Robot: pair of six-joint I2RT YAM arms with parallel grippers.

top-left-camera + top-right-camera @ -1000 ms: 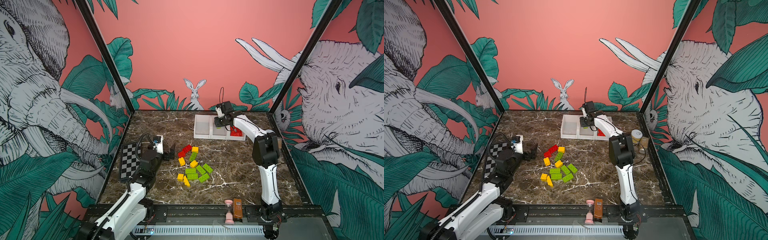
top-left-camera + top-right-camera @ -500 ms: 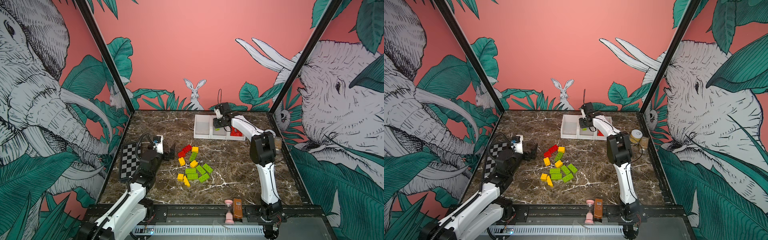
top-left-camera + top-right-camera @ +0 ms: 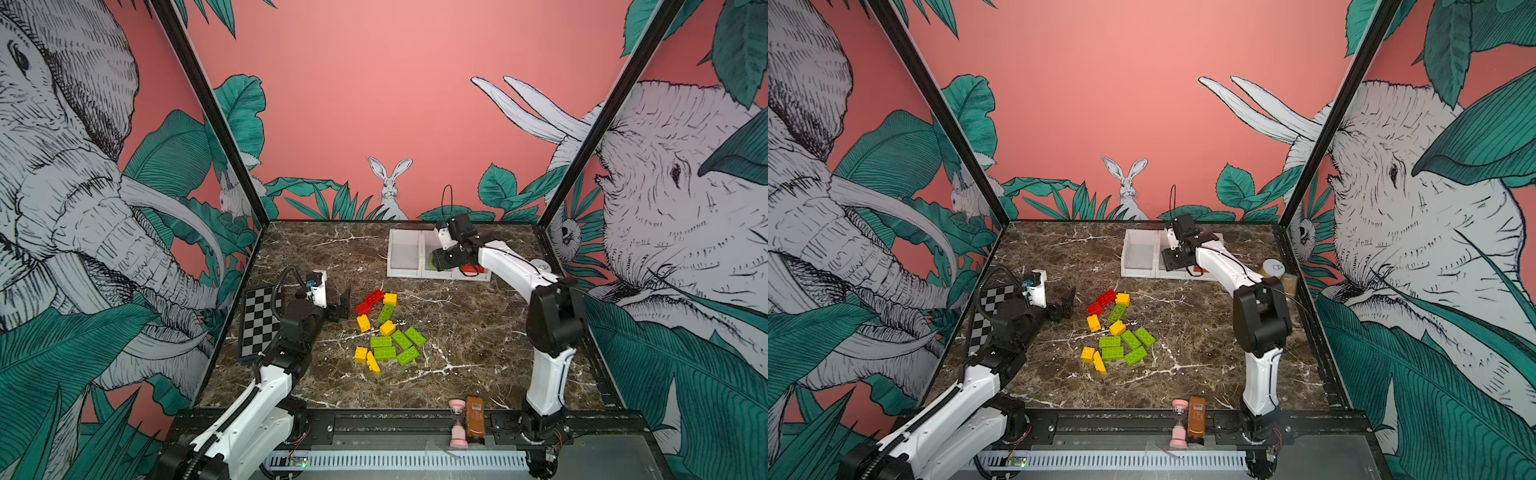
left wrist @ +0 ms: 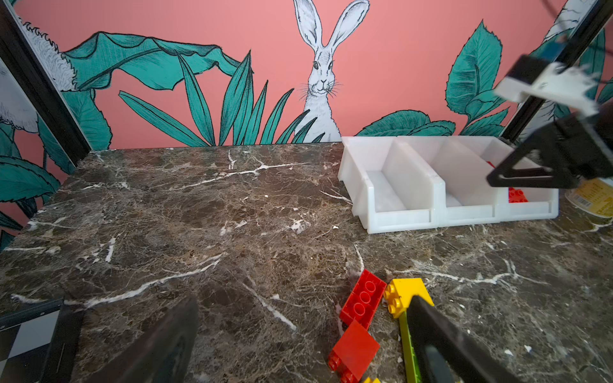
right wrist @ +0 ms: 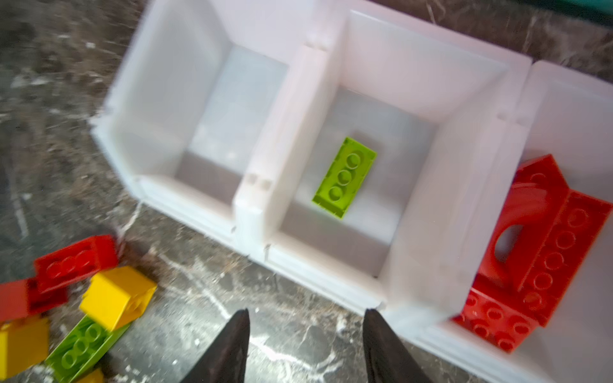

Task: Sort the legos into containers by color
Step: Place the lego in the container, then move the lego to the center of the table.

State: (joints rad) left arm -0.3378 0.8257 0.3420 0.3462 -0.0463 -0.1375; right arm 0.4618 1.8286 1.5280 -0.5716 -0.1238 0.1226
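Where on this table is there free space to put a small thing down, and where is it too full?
Bare marble lies between the brick pile and the right arm, and at the far left between the white bins and the checkerboard. The left end bin holds nothing. Crowded: around the pile, in the table's middle.

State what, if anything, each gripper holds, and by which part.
Nothing is held. The right gripper is open and empty, jaws apart; the green brick lies loose in the middle container. The left gripper is open and empty too.
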